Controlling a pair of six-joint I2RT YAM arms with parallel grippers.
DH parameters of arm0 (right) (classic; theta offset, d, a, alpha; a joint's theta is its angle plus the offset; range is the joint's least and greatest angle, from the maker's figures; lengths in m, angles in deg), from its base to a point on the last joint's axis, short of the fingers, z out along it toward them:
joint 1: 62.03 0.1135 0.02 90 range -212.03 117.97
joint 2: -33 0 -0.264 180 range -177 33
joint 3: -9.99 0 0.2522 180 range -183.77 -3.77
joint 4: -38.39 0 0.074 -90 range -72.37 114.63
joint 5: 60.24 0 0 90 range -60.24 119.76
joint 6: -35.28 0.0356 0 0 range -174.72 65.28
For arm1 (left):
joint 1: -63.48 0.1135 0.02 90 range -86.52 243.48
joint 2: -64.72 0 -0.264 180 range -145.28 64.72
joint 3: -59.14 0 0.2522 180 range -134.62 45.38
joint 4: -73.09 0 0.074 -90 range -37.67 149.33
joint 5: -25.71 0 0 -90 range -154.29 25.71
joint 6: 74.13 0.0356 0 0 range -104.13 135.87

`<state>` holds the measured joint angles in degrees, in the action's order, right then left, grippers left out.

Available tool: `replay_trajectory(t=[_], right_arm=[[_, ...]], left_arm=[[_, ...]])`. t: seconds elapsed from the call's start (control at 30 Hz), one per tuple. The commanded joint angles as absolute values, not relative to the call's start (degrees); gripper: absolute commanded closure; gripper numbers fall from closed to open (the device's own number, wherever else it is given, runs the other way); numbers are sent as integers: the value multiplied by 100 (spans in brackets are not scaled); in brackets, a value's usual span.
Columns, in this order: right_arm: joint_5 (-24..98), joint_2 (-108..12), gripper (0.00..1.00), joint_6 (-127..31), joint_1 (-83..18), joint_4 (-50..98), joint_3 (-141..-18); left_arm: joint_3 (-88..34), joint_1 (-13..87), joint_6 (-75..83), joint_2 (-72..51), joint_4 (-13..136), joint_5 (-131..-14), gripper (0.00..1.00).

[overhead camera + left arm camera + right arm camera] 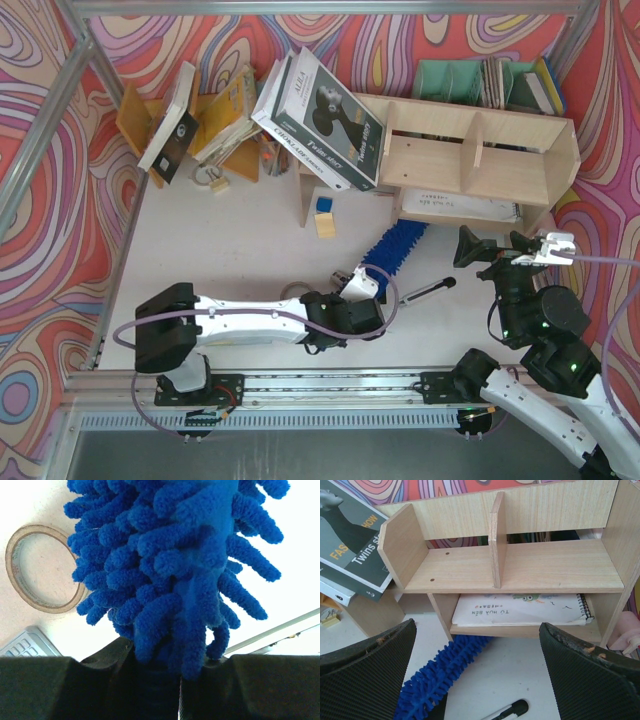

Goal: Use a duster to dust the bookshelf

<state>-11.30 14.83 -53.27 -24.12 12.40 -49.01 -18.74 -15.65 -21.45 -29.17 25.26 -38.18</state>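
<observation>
Dusting job, opening stage: our left jaws are clamped on the duster [396, 248] at the base of its fluffy blue head. The head lies low over the desk [250, 250] and points far and right toward the bookshelf [480, 150]. Its tip sits just beside the near edge of the lower of the 2 tiers, where a spiral notebook [520, 609] lies flat; we cannot tell whether the fibres touch the wood. Our right jaws stand wide open and empty near the shelf's right end, facing it. We judge the pickup done and the dusting itself not yet begun. The next move, as we read it, calls for lifting the head onto the upper board and sweeping along it, working around the upright divider [495, 545] and clear of the books [320, 115] leaning at the shelf's left end.
</observation>
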Motion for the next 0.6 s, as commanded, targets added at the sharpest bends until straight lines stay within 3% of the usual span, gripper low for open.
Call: replay_trajectory(t=[0.0, 0.57], right_arm=[[-1203, 1411, 1, -5402, -2389, 1445, -4904], [-1213, 1463, 1, -5385, -2389, 1417, -4899]], left_arm=[[-2002, -1471, -2121, -3088, 2230, -3708, 100], [-2132, -1344, -1910, -2757, 2425, -3501, 100]])
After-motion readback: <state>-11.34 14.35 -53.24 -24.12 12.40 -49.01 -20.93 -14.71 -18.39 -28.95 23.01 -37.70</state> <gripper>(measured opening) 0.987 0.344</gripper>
